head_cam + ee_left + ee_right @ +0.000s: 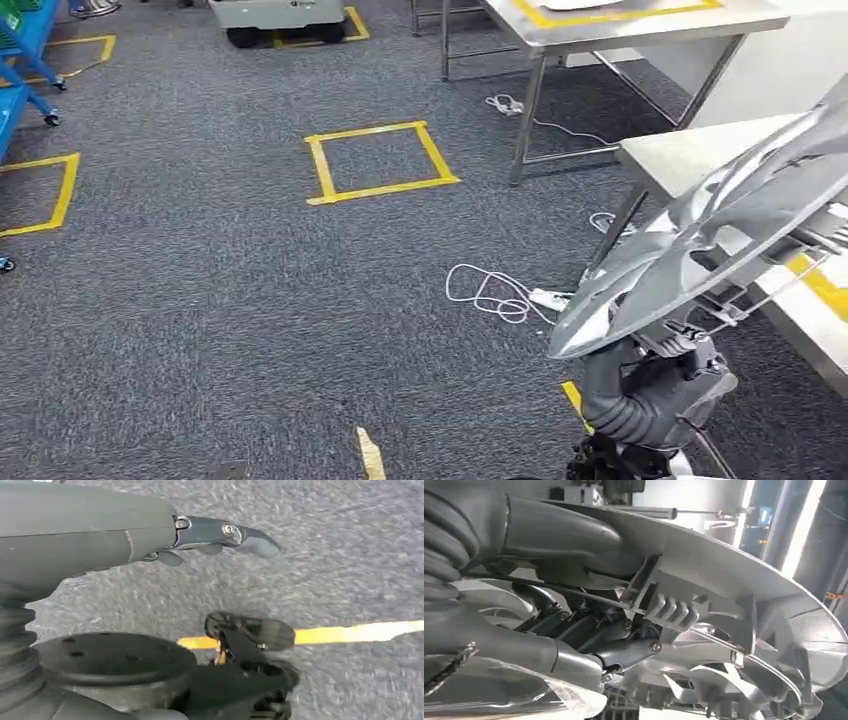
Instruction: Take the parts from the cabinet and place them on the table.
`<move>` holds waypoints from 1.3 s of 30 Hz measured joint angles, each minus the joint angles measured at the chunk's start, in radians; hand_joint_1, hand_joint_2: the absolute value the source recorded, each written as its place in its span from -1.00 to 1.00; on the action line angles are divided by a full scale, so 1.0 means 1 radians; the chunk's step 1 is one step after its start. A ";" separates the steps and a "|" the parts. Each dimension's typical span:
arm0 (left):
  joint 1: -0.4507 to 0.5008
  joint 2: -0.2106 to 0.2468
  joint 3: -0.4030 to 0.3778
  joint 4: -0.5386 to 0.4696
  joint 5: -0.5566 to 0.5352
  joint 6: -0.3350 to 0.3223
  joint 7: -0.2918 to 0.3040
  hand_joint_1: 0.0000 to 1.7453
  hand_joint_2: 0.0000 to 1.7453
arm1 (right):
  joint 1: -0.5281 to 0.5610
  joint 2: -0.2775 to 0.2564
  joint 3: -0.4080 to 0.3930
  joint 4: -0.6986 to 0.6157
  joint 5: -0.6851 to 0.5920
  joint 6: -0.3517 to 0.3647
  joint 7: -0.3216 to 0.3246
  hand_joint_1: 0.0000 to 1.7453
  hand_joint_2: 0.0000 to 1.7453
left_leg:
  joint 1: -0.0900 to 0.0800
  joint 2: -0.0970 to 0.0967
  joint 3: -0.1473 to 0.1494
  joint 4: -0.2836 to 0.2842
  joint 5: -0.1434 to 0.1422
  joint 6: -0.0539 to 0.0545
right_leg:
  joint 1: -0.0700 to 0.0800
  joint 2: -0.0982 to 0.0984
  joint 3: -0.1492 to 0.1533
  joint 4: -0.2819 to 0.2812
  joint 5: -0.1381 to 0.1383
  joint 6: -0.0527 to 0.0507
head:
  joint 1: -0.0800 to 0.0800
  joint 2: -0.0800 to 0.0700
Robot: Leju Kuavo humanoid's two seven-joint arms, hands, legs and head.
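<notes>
Right hand grips wheel cover; cable on floor, table beside

Right hand raised, fingers gripping a part | left hand hanging, fingers loosely extended, holding nothing

Head camera looks down from high onto grey carpet, table at two o'clock; left wrist camera faces the same carpet closely; right wrist camera sits tight behind its hand.
</notes>
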 joint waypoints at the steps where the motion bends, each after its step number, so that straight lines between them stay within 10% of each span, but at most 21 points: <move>1: -0.003 0.000 0.000 0.000 0.000 -0.001 0.001 -1.00 1.00 | 0.000 -0.003 0.000 0.000 0.009 -0.001 0.000 1.00 1.00 | 0.000 0.016 0.006 -0.010 0.006 -0.001 | 0.004 -0.058 -0.013 0.018 -0.018 -0.001 | 0.003 0.000; 3: 0.000 0.000 0.000 0.000 0.001 -0.006 0.002 -1.00 1.00 | -0.018 -0.008 0.000 0.000 0.021 -0.003 0.000 1.00 1.00 | 0.000 0.044 0.004 -0.013 0.008 0.001 | 0.000 -0.120 -0.070 0.136 -0.091 0.012 | 0.015 0.000; 6: 0.002 0.001 0.000 0.000 0.005 -0.007 0.000 -1.00 1.00 | -0.025 -0.017 0.000 0.000 0.027 -0.006 0.002 1.00 1.00 | 0.001 0.094 0.003 -0.012 0.005 -0.002 | -0.014 -0.140 -0.147 0.297 -0.138 0.033 | 0.013 0.000; 9: -0.002 -0.001 0.001 0.000 0.022 -0.014 -0.024 -1.00 1.00 | -0.031 -0.024 -0.001 0.000 0.023 -0.004 0.020 1.00 1.00 | 0.010 0.131 0.006 -0.005 -0.006 -0.018 | -0.030 -0.176 -0.035 0.097 -0.029 0.053 | 0.013 0.000; 11: -0.004 0.003 0.004 0.000 0.031 -0.015 -0.034 -1.00 1.00 | -0.037 -0.026 -0.003 0.001 0.017 -0.001 0.029 1.00 1.00 | 0.001 0.144 0.005 0.010 -0.019 -0.036 | -0.022 -0.235 0.022 0.010 -0.030 0.052 | 0.018 0.000; 15: -0.006 -0.001 0.007 0.000 0.032 -0.016 -0.037 -1.00 1.00 | -0.039 -0.030 -0.007 0.000 0.015 0.002 0.032 1.00 1.00 | 0.007 0.175 0.013 0.017 -0.026 -0.048 | -0.023 -0.184 0.013 0.013 -0.024 0.014 | 0.011 0.000; 18: -0.008 -0.003 0.009 0.000 0.032 -0.018 -0.039 -1.00 1.00 | -0.046 -0.030 -0.010 0.000 0.015 0.002 0.032 1.00 1.00 | 0.015 0.081 -0.034 0.138 -0.112 -0.056 | -0.025 -0.154 0.014 0.012 -0.020 -0.004 | 0.007 0.000; 21: -0.004 -0.003 0.016 0.000 0.032 -0.016 -0.036 -1.00 1.00 | -0.048 -0.031 -0.012 0.000 0.017 0.002 0.029 1.00 1.00 | 0.014 0.059 -0.131 0.339 -0.176 -0.050 | -0.016 -0.108 0.012 0.012 -0.018 -0.011 | 0.006 0.000; 24: -0.005 -0.006 0.019 0.000 0.032 -0.014 -0.031 -1.00 1.00 | -0.053 -0.032 -0.013 0.000 0.023 0.002 0.027 1.00 1.00 | 0.004 0.039 -0.075 0.187 -0.060 -0.023 | -0.011 -0.064 0.013 0.012 -0.015 -0.013 | 0.007 0.000; 26: -0.004 -0.005 0.021 0.000 0.032 -0.014 -0.031 -1.00 1.00 | -0.065 -0.033 -0.013 0.000 0.026 0.007 0.029 1.00 1.00 | -0.001 -0.042 -0.017 0.053 -0.015 -0.001 | -0.012 -0.043 0.010 0.013 -0.011 -0.010 | 0.008 0.000; 30: -0.007 -0.008 0.021 0.000 0.032 -0.010 -0.028 -1.00 1.00 | -0.082 -0.035 -0.011 0.000 0.042 0.017 0.038 1.00 1.00 | -0.004 -0.014 -0.010 0.026 -0.014 0.000 | -0.019 0.002 -0.006 0.007 0.002 0.014 | 0.002 0.000; 31: -0.007 -0.015 0.021 0.000 0.032 -0.010 -0.026 -1.00 1.00 | -0.085 -0.037 -0.011 0.000 0.045 0.020 0.040 1.00 1.00 | 0.014 0.006 -0.004 0.001 -0.002 -0.004 | -0.018 0.004 -0.012 0.013 -0.002 0.016 | 0.002 0.000; 34: -0.005 -0.018 0.021 0.000 0.031 -0.010 -0.020 -1.00 1.00 | -0.099 -0.043 -0.010 -0.002 0.054 0.020 0.045 1.00 1.00 | 0.006 0.050 -0.003 -0.006 0.004 0.000 | -0.011 -0.124 -0.098 0.186 -0.106 0.026 | 0.018 0.000; 36: -0.002 -0.018 0.021 0.000 0.008 -0.010 -0.011 -1.00 1.00 | -0.100 -0.046 -0.008 -0.002 0.061 0.019 0.048 1.00 1.00 | 0.005 0.082 -0.004 -0.005 0.003 -0.001 | -0.016 -0.139 -0.147 0.297 -0.143 0.036 | 0.018 0.000; 39: -0.004 -0.022 0.019 0.000 -0.004 -0.020 -0.011 -1.00 1.00 | -0.100 -0.052 -0.007 -0.002 0.069 0.012 0.056 1.00 1.00 | 0.008 0.120 -0.001 -0.003 -0.002 -0.008 | -0.027 -0.160 -0.066 0.157 -0.054 0.047 | 0.019 0.000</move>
